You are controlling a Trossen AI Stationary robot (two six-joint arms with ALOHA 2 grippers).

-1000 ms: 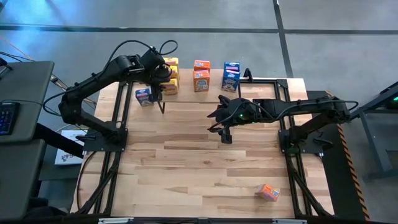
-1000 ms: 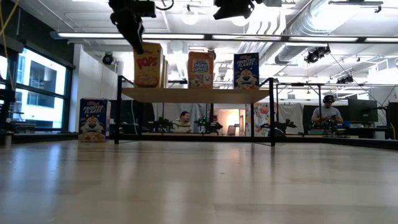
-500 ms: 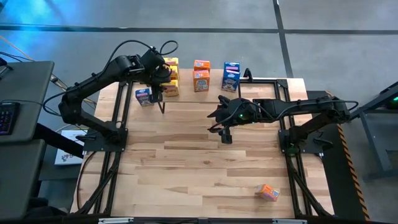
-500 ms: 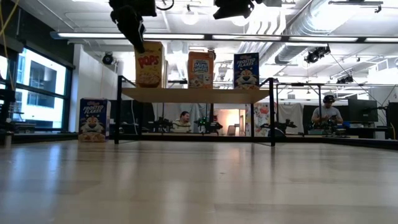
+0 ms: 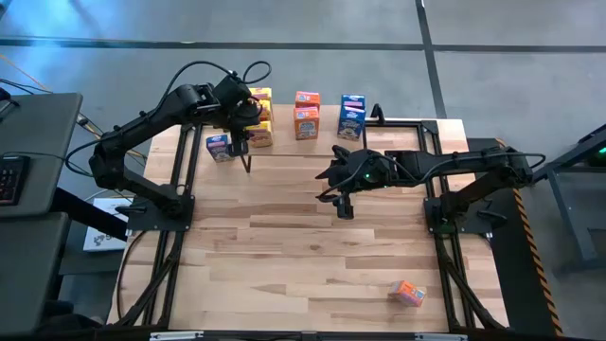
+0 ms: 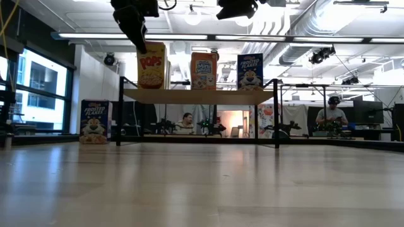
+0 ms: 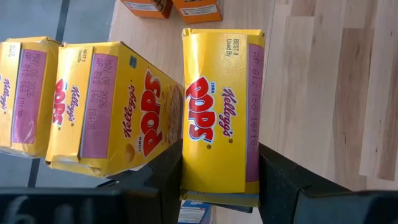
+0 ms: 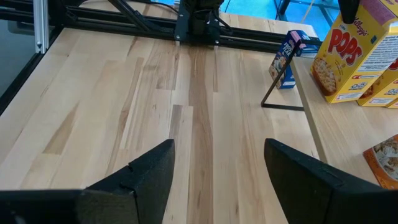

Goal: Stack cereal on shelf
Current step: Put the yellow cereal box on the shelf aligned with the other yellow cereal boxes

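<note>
My left gripper (image 5: 241, 123) is over the shelf's (image 6: 199, 95) left end, shut on a yellow Pops cereal box (image 6: 151, 65) that stands on the plank. Two more yellow boxes (image 7: 112, 106) stand beside it. Orange boxes (image 6: 204, 70) and blue boxes (image 6: 250, 71) stand further along the plank. A blue box (image 5: 220, 145) stands on the tabletop by the shelf's left legs. My right gripper (image 5: 343, 206) hangs open over the table's middle, touching nothing. My left gripper (image 7: 221, 180) pinches the yellow box between its two fingers (image 7: 168, 174), one on each broad face just below the top flap (image 7: 221, 93). The fingers come from above, pointing down. The box is upright, with its bottom edge (image 6: 151, 87) on the shelf plank.
An orange box (image 5: 407, 292) lies on the tabletop near the near right corner. The shelf's thin black legs (image 6: 118, 113) stand at the table's far side. Bare wood stretches between the shelf and the near edge. People sit in the room beyond.
</note>
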